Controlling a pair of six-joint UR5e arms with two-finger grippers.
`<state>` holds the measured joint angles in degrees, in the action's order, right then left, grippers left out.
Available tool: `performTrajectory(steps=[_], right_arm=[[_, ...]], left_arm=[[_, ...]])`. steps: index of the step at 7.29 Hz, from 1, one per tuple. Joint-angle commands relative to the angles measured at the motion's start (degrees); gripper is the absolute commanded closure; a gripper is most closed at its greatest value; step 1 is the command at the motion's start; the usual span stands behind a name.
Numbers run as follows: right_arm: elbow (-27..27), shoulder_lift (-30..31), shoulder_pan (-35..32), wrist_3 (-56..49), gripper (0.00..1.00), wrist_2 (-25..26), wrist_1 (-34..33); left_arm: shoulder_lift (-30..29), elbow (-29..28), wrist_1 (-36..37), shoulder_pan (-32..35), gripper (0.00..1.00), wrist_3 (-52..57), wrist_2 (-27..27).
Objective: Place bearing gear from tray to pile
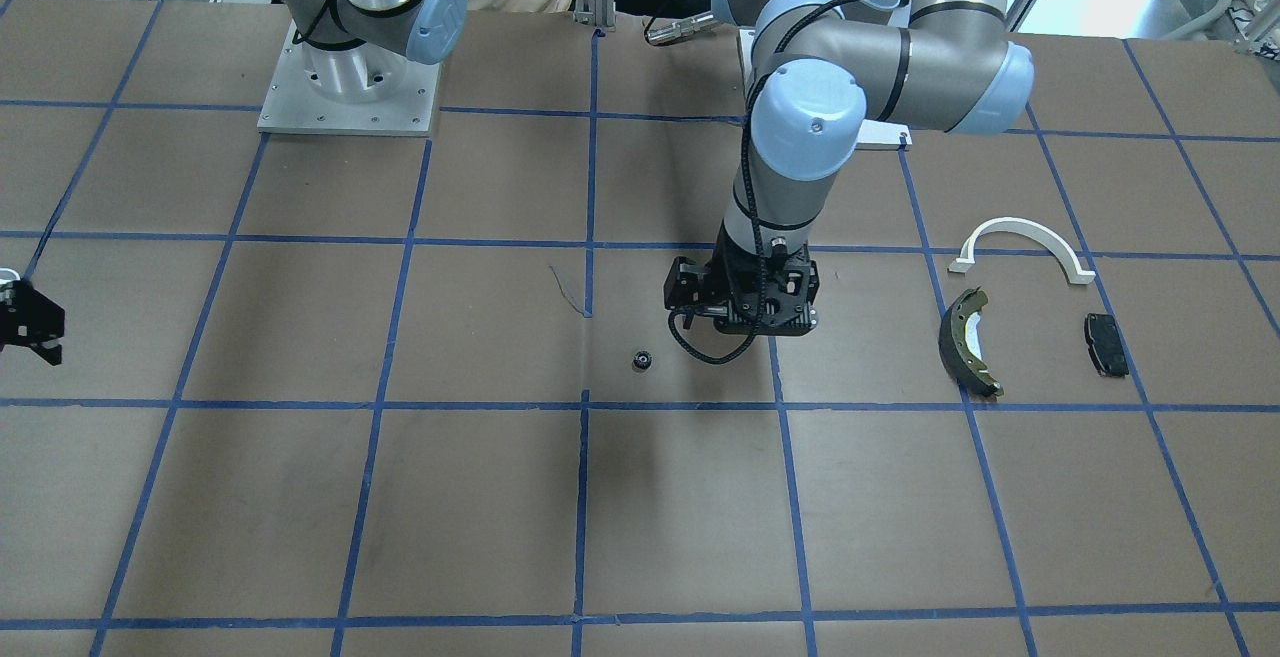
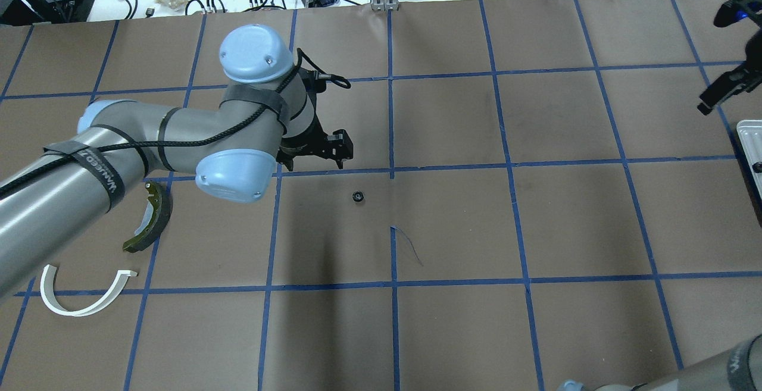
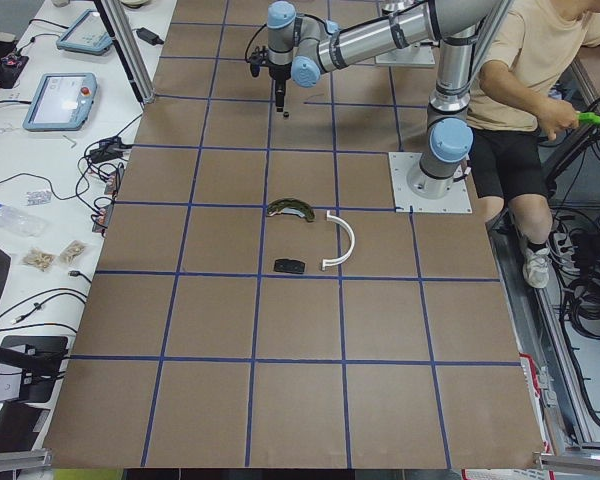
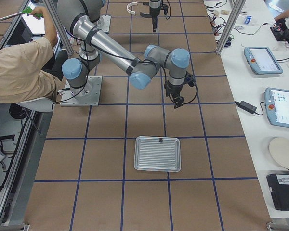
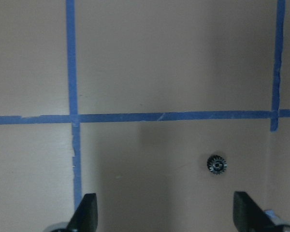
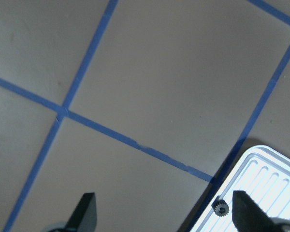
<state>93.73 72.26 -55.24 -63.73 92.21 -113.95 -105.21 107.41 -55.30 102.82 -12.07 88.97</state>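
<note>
A small black bearing gear (image 1: 641, 361) lies on the brown table near its middle; it also shows in the overhead view (image 2: 358, 196) and the left wrist view (image 5: 216, 164). My left gripper (image 5: 166, 215) is open and empty above the table, just beside this gear (image 1: 745, 322). A second gear (image 6: 221, 207) lies at the edge of the metal tray (image 6: 266, 188). My right gripper (image 6: 166, 215) is open and empty, hovering near the tray (image 4: 176, 98). The pile holds a white half-ring bracket (image 1: 1020, 227), a dark brake shoe (image 1: 965, 342) and a black pad (image 1: 1105, 344).
The tray (image 4: 156, 154) sits at the robot's right end of the table. Blue tape lines grid the brown table. A person (image 3: 540, 60) sits behind the robot bases. Left arm links hang over the pile side in the overhead view (image 2: 178, 135).
</note>
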Motion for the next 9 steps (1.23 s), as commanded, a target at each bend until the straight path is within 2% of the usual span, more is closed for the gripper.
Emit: performTrajectory(steps=[1, 3, 4, 6, 7, 8, 9], right_arm=[[-0.21, -4.65, 7.76, -19.26, 0.0, 0.86, -2.74], [-0.13, -10.18, 9.27, -38.15, 0.0, 0.95, -11.95], [0.04, -11.86, 10.84, -46.58, 0.0, 0.08, -13.56], [0.31, -14.5, 11.21, -55.59, 0.0, -0.27, -17.35], [0.31, -15.73, 11.21, -55.98, 0.0, -0.28, -17.36], [0.4, -15.92, 11.3, -55.98, 0.0, -0.28, -17.36], [0.31, -15.92, 11.3, -56.07, 0.01, -0.28, -17.27]], left_arm=[[-4.2, 0.08, 2.03, 2.65, 0.0, -1.21, 0.06], [-7.62, 0.35, 7.0, 3.96, 0.0, -1.47, -0.02], [-9.12, 0.35, 7.39, 4.06, 0.0, -1.38, -0.02], [-10.54, 0.35, 7.48, 4.67, 0.0, -0.33, 0.41], [-10.72, 0.35, 7.57, 4.67, 0.21, -0.15, 0.5], [-10.98, 0.26, 7.74, 4.67, 0.33, -0.24, 0.42], [-10.98, 0.26, 7.75, 4.58, 0.51, -0.24, 0.24]])
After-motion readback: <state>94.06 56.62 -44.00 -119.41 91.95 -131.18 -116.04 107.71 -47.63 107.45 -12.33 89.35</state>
